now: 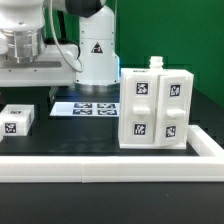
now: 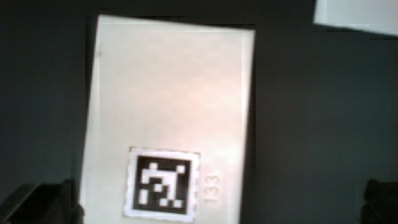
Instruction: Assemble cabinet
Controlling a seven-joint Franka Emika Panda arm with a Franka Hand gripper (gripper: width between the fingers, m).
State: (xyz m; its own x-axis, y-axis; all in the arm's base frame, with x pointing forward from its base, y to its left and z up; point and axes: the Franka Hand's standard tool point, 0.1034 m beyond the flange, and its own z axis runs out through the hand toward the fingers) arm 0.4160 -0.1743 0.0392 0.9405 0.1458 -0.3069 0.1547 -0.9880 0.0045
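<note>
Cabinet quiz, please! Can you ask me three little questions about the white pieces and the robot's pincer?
1. True or false: the pincer is holding the small white panel.
2. In the exterior view, where does the cabinet body stand? A: on the left. B: on the right. C: on top of the small white panel.
3. Fill the gap: the small white panel shows ___ tag.

Key: 1 false, the pincer hangs open above it. 2 B. 3 one.

We are logging the arm [image 1: 97,48] reaching toward the exterior view's left, wrist pointing downward, the gripper [image 2: 210,203] hanging with its fingers [image 2: 43,203] spread wide.
</note>
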